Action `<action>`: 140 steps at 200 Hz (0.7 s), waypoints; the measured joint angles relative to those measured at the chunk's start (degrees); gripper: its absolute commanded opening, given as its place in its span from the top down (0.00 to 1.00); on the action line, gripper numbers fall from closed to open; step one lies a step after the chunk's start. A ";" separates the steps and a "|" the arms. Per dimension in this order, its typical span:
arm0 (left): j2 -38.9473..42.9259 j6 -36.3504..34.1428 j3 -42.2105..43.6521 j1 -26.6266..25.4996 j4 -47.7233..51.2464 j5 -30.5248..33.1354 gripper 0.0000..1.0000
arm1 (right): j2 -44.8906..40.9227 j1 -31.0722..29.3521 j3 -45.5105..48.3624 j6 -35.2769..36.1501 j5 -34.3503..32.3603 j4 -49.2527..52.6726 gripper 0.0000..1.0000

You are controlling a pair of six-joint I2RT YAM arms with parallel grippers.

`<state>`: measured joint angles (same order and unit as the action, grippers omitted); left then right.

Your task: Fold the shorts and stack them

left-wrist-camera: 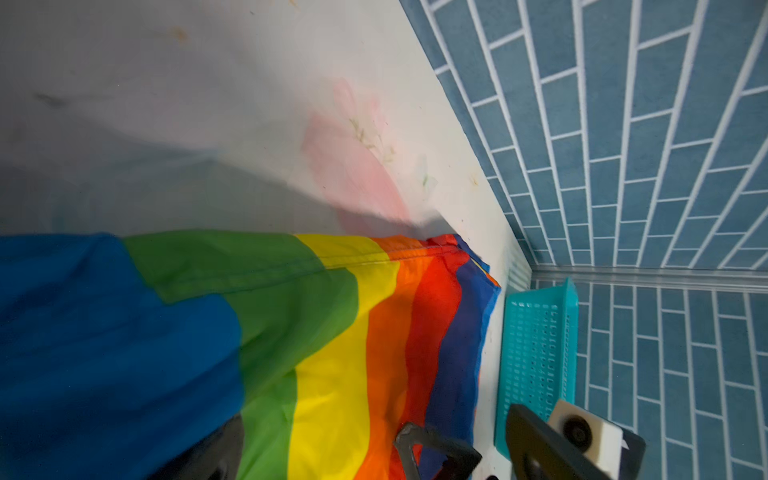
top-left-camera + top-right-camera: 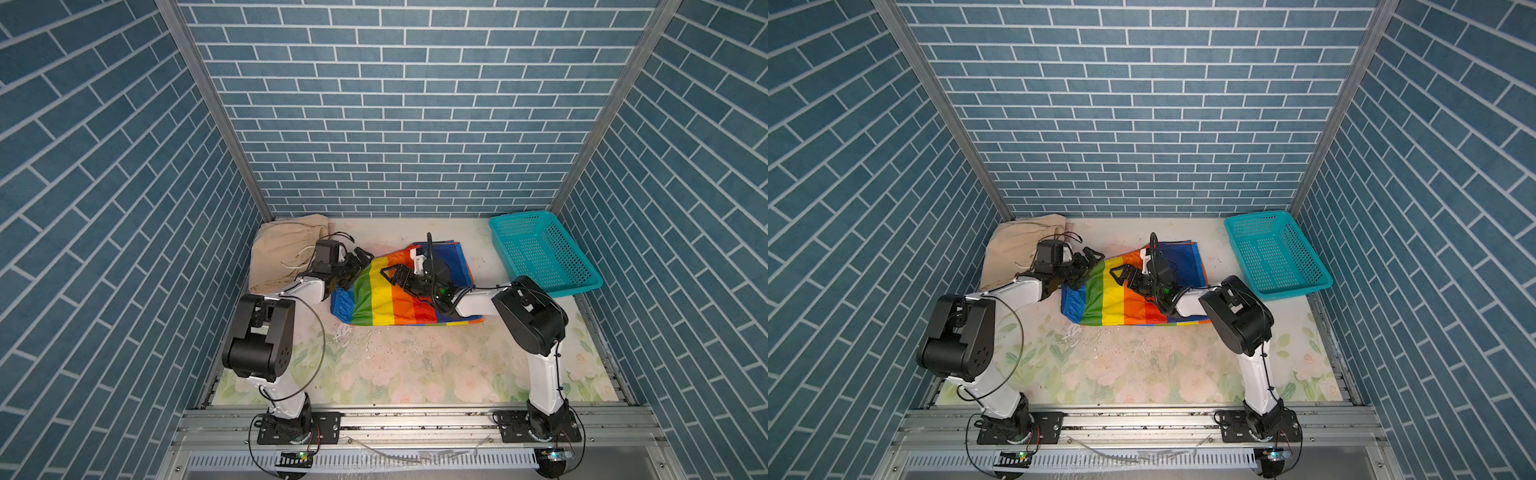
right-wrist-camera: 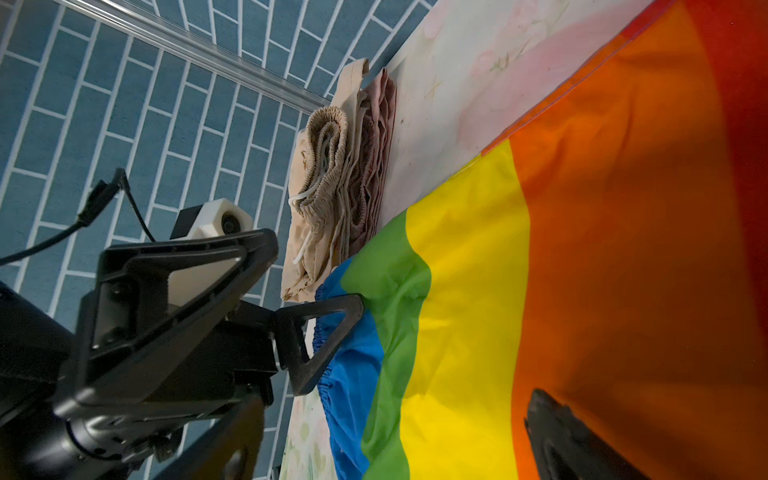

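While left pincer (image 2: 362,259) and right pincer (image 2: 390,277) are spread over the rainbow shorts (image 2: 382,305) (centre frame), pinch both edge corners evenly.

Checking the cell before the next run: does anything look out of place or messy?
The rainbow shorts lie spread and skewed mid-table, while the beige shorts sit folded in the far left corner. The table mat is scuffed and speckled near its middle, and loose pale strips lie on the front rail.
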<state>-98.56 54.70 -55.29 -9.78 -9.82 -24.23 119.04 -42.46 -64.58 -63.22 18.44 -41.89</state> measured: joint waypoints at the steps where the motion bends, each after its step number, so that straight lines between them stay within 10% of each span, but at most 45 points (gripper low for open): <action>1: -0.22 -0.07 -0.02 0.04 -0.09 0.04 0.01 | 0.17 -0.02 -0.22 -0.09 -0.13 -0.07 0.02; 140: -9.73 -2.03 -0.07 1.22 -8.41 1.27 0.00 | 9.70 7.85 -6.54 -2.51 0.74 -2.45 0.02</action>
<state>-108.29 52.66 -55.35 -8.56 -18.24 -22.96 128.75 -34.61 -71.11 -65.73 19.18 -44.34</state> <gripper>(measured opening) 0.995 0.985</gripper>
